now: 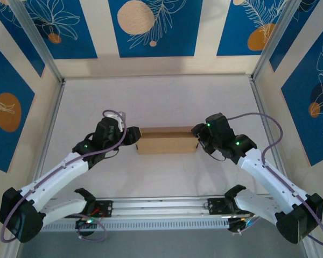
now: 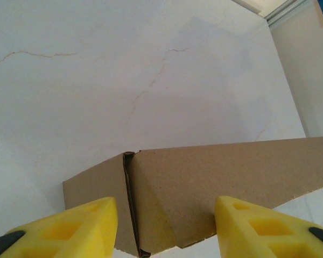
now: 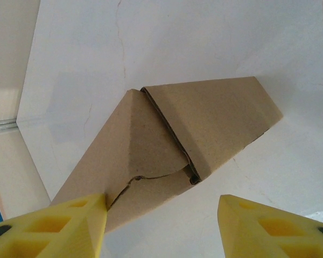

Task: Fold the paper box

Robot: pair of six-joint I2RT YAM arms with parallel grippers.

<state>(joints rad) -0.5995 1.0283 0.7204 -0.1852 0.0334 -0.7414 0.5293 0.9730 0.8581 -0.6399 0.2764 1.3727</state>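
Observation:
The paper box lies folded into a long brown cardboard block in the middle of the table. My left gripper is at its left end, and my right gripper is at its right end. In the left wrist view the box end sits between the yellow fingers of the left gripper, which stand apart; the right finger meets the box's lower edge. In the right wrist view the right gripper is open. Its left finger touches the box, while the right finger stands off it over bare table.
The white table is fenced by aluminium rails left, right and back, with patterned blue walls behind. A metal base rail carrying both arm bases runs along the near edge.

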